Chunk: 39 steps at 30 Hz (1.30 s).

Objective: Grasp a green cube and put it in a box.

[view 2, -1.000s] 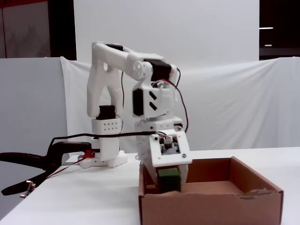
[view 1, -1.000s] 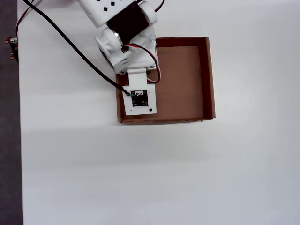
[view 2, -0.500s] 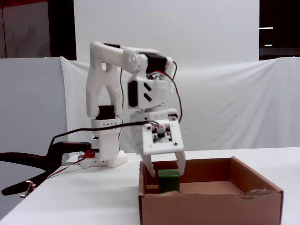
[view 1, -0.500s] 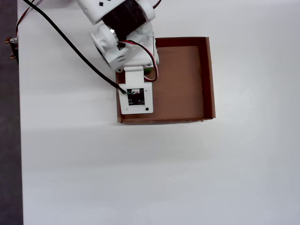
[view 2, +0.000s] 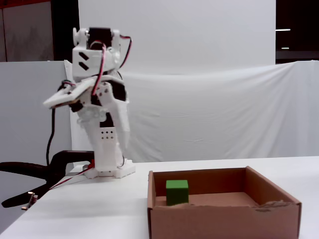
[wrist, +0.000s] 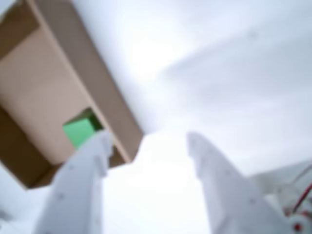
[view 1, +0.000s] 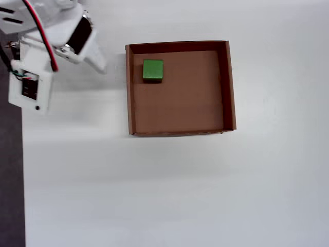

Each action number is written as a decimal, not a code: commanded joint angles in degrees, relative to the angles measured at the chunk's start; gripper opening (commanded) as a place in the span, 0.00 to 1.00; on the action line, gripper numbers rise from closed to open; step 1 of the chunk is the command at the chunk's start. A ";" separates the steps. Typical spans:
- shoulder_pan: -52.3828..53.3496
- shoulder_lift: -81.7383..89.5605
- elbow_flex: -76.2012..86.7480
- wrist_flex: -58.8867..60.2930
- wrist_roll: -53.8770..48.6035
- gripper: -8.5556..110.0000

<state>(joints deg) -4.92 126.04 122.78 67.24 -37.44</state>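
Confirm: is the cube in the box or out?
In. The cube sits on the floor of the box, near a corner.

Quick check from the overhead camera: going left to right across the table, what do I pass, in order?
In the overhead view: the gripper at far left, raised and clear of everything, then the left wall of the box, then the green cube resting on the box floor near that wall, then bare white table.

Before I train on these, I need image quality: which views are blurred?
Wrist view: soft throughout, the small bright-green cube and open white tool smeared. Overhead view: sharp, cube crisp in the shallow brown cardboard box. Fixed view: sharp.
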 commanded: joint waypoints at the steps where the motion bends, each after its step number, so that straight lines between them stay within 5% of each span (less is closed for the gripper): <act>1: 4.92 10.99 8.09 -2.55 0.18 0.25; 16: 12.83 43.42 39.81 -5.19 0.26 0.25; 39: 17.31 56.43 47.46 1.85 0.88 0.25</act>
<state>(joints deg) 11.51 182.02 170.60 68.64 -36.91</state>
